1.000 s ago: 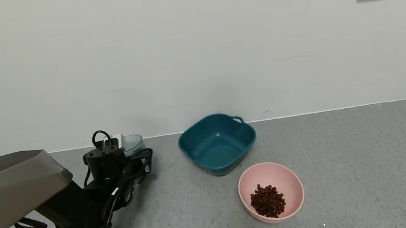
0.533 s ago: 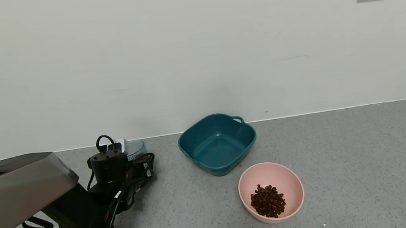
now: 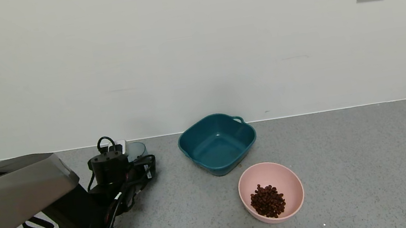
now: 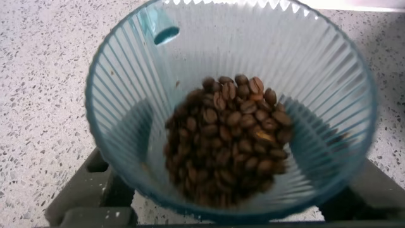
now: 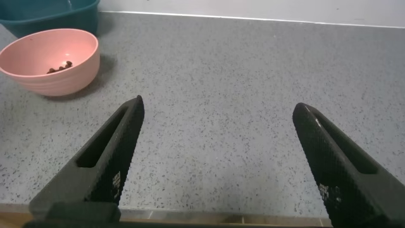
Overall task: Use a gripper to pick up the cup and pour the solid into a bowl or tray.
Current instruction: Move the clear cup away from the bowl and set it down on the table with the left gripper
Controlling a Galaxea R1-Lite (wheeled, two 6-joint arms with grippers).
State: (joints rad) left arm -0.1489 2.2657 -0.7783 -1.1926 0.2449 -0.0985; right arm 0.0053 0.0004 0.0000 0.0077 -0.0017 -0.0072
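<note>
My left gripper, arm stretched low and forward over the counter, releases the ribbed cup of coffee beans, the pink bowl well off to its right, right gripper parked, fingers spread.

The left arm has a grey-silver casing, a black cylindrical wrist, looping black cables and a small white part.
</note>
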